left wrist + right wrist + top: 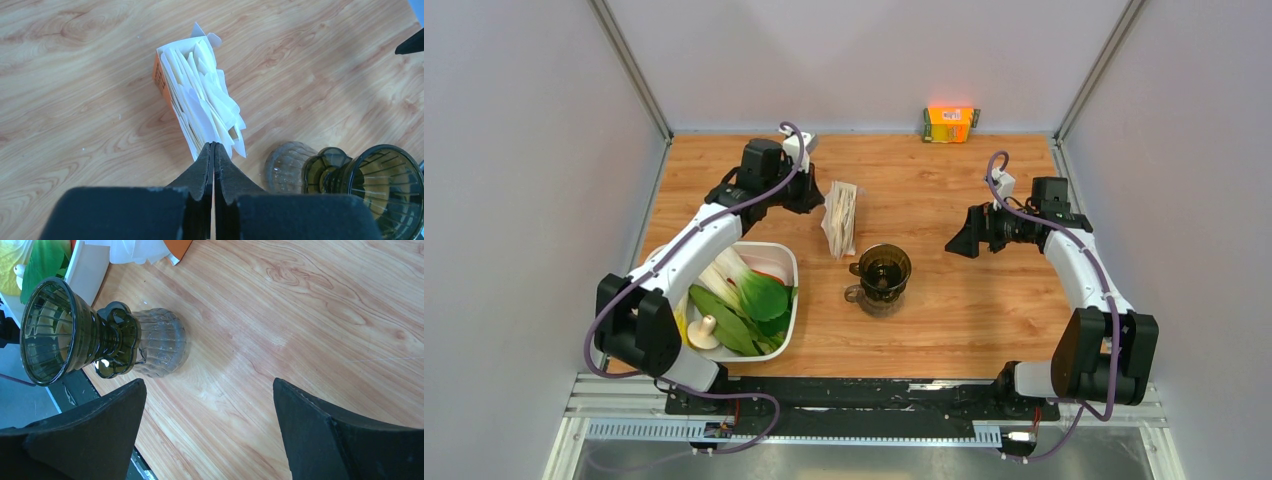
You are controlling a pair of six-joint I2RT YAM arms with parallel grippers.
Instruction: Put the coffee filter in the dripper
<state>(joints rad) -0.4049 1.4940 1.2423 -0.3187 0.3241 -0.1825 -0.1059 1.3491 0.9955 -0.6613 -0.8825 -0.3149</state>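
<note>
A clear-wrapped packet of filters stands on the wooden table, white sheets fanning out of its open top. My left gripper is shut, its fingertips pinched together on the near edge of a white coffee filter sticking out of that packet. The dripper, a dark see-through cup, sits on top of a clear glass jug just right of the packet, and also shows in the left wrist view. My right gripper hangs open over bare wood to the right of the dripper.
A white tray of leafy greens and a mushroom sits at the front left, close to the left arm. An orange box stands against the back wall. Grey walls enclose the table on three sides.
</note>
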